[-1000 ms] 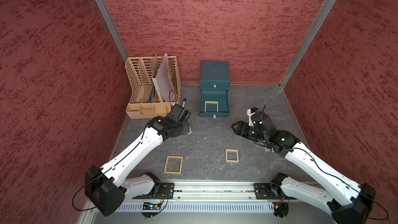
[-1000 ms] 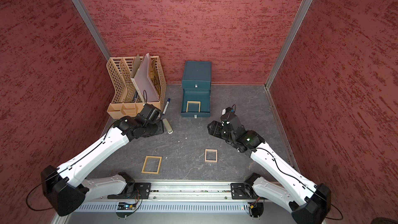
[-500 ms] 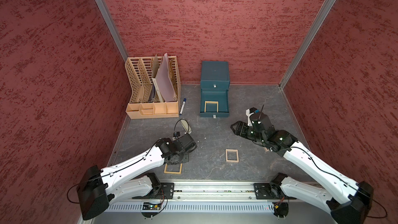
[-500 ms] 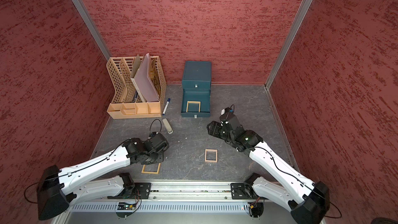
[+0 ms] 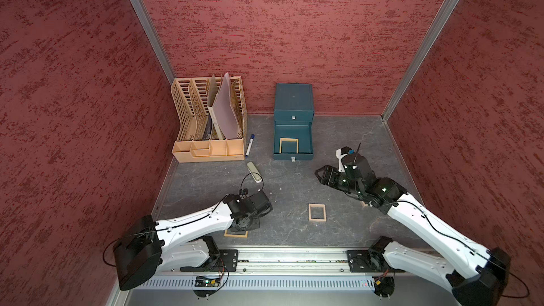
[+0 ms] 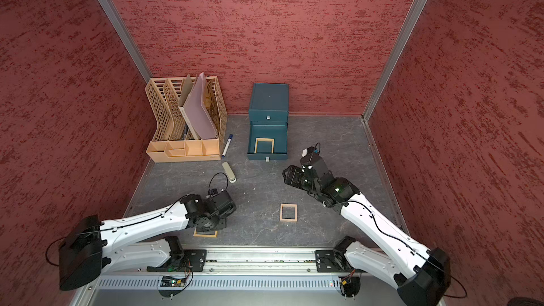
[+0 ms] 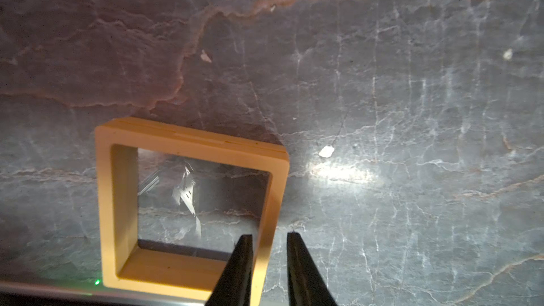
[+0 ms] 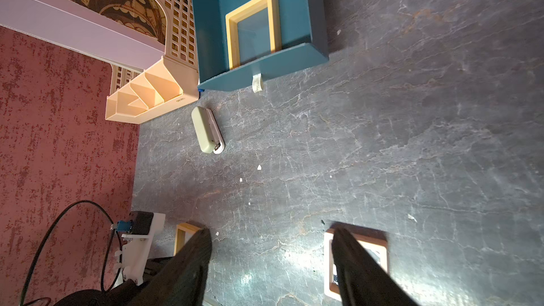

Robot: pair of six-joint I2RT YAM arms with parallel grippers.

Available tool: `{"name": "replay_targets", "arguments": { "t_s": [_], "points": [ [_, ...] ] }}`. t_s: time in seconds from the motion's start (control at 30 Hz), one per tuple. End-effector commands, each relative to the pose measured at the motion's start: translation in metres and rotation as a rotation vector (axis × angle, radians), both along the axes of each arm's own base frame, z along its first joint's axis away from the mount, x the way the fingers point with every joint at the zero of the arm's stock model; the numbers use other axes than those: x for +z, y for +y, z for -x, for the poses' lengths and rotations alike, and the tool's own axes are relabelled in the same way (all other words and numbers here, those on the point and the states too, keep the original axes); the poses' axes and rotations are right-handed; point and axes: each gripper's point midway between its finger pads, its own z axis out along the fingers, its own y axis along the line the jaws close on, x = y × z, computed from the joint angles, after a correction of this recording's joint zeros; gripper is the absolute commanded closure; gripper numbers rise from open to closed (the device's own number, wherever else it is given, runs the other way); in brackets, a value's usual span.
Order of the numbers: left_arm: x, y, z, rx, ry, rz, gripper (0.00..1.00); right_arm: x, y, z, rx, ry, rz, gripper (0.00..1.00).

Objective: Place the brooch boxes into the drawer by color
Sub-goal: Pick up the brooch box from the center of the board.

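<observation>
Three tan brooch boxes show. One lies in the open lower drawer point(image 5: 309, 139) of the teal cabinet, as seen in both top views point(image 5: 288, 139) point(image 6: 264, 140) and the right wrist view point(image 8: 253, 4). Another point(image 5: 317, 212) lies mid-floor. The last point(image 7: 117, 201) lies flat by the near edge, mostly under my left wrist in both top views point(image 5: 235, 233) point(image 6: 205, 234). My left gripper point(image 7: 270, 234) points down and straddles one side of this box. Its jaws stand narrowly apart, with floor showing beside the outer finger. My right gripper point(image 5: 321, 175) hangs wide open to the drawer's right, with nothing in it.
A beige file organiser point(image 5: 206, 122) stands at the back left, with a blue-capped marker point(image 5: 249, 145) beside it. A beige-grey oblong block point(image 5: 254, 169) lies between the organiser and my left arm. A tan corner point(image 5: 365, 203) peeks from under my right forearm. The metal rail point(image 5: 279, 260) runs along the front.
My left arm swung from beside the organiser down to the near edge and now stands over the tan box there. The right arm has not moved.
</observation>
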Motion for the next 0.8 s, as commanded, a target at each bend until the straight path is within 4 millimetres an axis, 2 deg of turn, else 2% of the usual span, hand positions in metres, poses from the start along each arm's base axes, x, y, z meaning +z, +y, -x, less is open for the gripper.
{"name": "replay_targets", "arguments": {
  "t_s": [0.0, 0.37, 0.77],
  "points": [
    [-0.003, -0.004, 0.000, 0.006, -0.002, 0.020, 0.76, 0.001, 0.004, 0.001, 0.013, -0.011, -0.014, 0.30],
    [-0.012, 0.002, 0.003, -0.007, 0.008, -0.027, 0.76, 0.003, 0.004, 0.001, 0.012, -0.012, -0.017, 0.30],
    [-0.016, -0.001, 0.002, -0.034, 0.007, -0.064, 0.90, 0.002, 0.003, 0.002, 0.010, -0.007, -0.015, 0.30]
  ]
}}
